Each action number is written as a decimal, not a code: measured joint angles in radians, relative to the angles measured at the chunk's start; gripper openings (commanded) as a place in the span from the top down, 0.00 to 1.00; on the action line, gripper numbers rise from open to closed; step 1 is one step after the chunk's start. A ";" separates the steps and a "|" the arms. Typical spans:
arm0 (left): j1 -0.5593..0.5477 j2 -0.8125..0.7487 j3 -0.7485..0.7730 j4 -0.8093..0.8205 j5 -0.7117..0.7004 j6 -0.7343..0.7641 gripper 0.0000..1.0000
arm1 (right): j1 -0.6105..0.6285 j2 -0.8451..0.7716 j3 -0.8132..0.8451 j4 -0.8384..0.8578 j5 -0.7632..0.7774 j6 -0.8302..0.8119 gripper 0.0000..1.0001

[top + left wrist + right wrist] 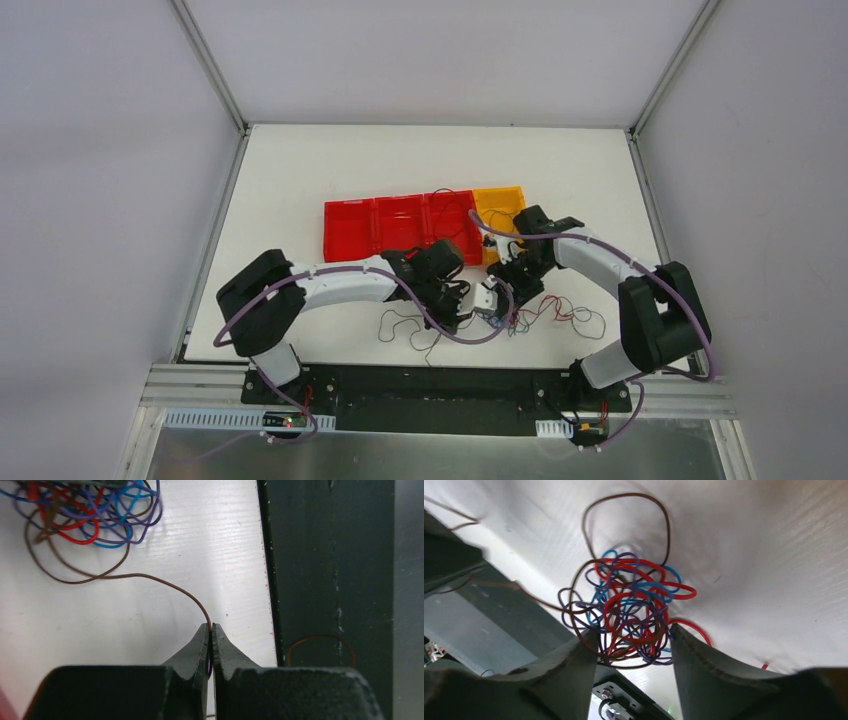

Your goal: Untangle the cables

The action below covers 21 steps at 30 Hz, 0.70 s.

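Note:
The cables are a small clump of thin red, blue, purple and brown wires (634, 605) on the white table, between the two grippers in the top view (512, 318). My right gripper (631, 642) is open, its fingertips on either side of the clump's near edge, with several strands lying between them. My left gripper (210, 626) is shut on a thin brown wire (115, 576), which curves from its tips back up to the clump (85, 510) at the top left of the left wrist view. In the top view the left gripper (465, 308) sits just left of the right gripper (508, 292).
Three red bins (400, 225) and an orange bin (498, 212) stand in a row behind the grippers. Loose wire loops lie left (405, 325) and right (572, 312) of the clump. The table's black front strip (325, 580) is close by, with a brown loop (320, 645) over it.

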 measured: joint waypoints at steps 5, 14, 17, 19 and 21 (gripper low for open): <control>0.024 -0.182 0.000 -0.051 -0.014 -0.086 1.00 | 0.038 0.028 -0.042 0.031 0.100 0.002 0.87; 0.330 -0.496 0.070 -0.223 0.099 -0.217 1.00 | 0.060 0.063 -0.041 0.053 0.148 0.026 1.00; 0.467 -0.541 0.141 -0.325 0.156 -0.240 1.00 | 0.040 0.063 -0.044 0.050 0.169 0.020 0.99; 0.548 -0.568 0.203 -0.373 0.185 -0.255 1.00 | 0.013 0.063 -0.046 0.039 0.180 0.012 0.96; 0.628 -0.597 0.266 -0.408 0.222 -0.278 1.00 | -0.010 0.063 -0.046 0.029 0.188 0.003 0.96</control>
